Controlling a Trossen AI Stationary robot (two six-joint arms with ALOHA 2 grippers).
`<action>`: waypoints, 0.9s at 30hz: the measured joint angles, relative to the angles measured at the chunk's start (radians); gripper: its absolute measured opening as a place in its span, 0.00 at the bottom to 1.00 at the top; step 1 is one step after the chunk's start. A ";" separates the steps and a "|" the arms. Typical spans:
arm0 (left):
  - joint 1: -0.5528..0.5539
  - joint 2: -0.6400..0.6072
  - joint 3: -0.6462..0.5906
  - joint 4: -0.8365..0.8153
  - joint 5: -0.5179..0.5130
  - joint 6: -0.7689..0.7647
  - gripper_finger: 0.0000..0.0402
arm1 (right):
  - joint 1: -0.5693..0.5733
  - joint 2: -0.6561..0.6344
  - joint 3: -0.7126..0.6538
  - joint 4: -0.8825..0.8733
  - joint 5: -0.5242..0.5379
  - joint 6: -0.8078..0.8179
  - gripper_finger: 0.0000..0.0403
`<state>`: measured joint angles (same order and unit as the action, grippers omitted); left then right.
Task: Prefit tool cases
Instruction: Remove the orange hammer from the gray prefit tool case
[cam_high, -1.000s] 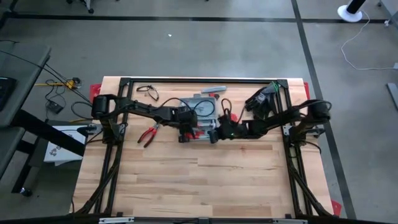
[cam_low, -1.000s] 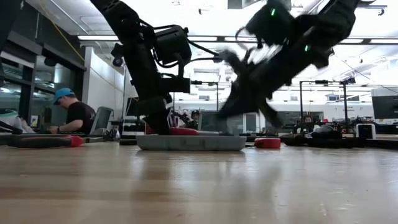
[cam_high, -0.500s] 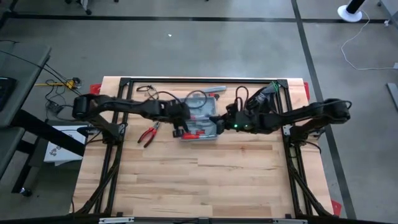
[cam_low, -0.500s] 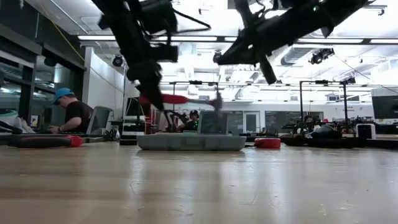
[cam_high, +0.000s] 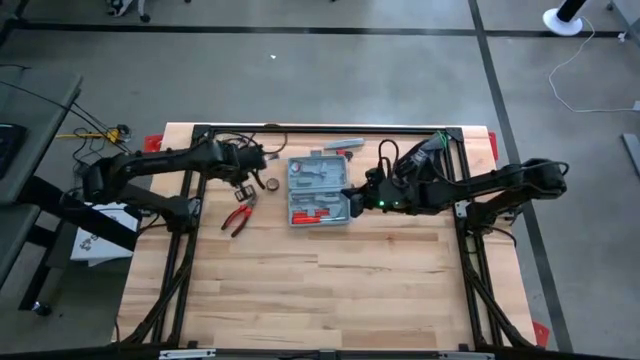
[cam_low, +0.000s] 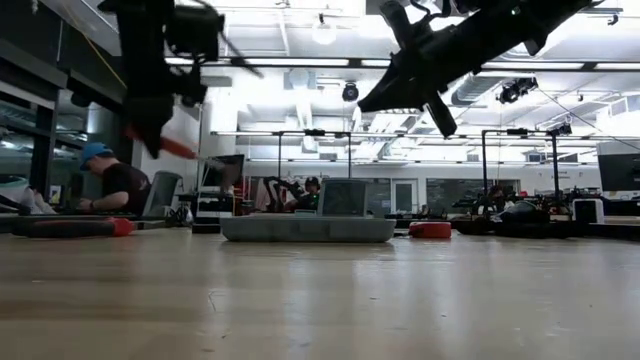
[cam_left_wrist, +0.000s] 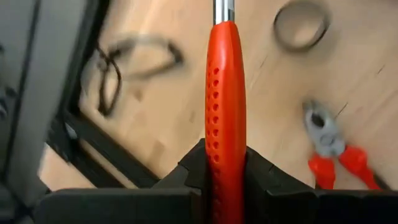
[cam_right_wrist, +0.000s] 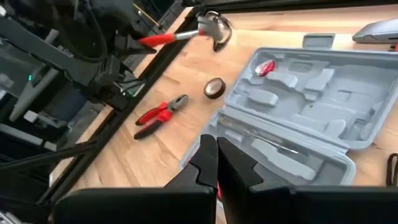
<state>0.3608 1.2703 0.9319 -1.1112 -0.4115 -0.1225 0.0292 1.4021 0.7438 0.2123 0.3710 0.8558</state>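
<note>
Between both jaws (raised), tool case (cam_high: 320, 190).

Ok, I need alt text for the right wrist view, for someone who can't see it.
An open grey tool case with moulded recesses lies on the wooden table, just past the right tool, whose fingers are shut. Beyond it, the left tool holds a red-handled hammer in the air, above a tape roll and red-handled pliers.

Tool case (cam_high: 319, 189) mid-table; pliers (cam_high: 238, 217) and tape roll (cam_high: 271, 186) to its left.
</note>
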 joint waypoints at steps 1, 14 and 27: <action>0.012 -0.002 -0.018 -0.003 0.016 -0.008 0.09 | 0.000 0.000 0.000 -0.006 0.000 0.000 0.00; 0.044 -0.003 -0.164 0.011 0.048 -0.043 0.36 | 0.000 0.000 0.001 -0.034 0.000 0.018 0.00; 0.044 -0.003 -0.164 0.010 0.043 -0.044 0.35 | 0.000 0.000 0.001 -0.040 0.003 0.018 0.00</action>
<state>0.4046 1.2675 0.7677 -1.1007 -0.3687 -0.1663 0.0292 1.4019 0.7448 0.1720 0.3742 0.8742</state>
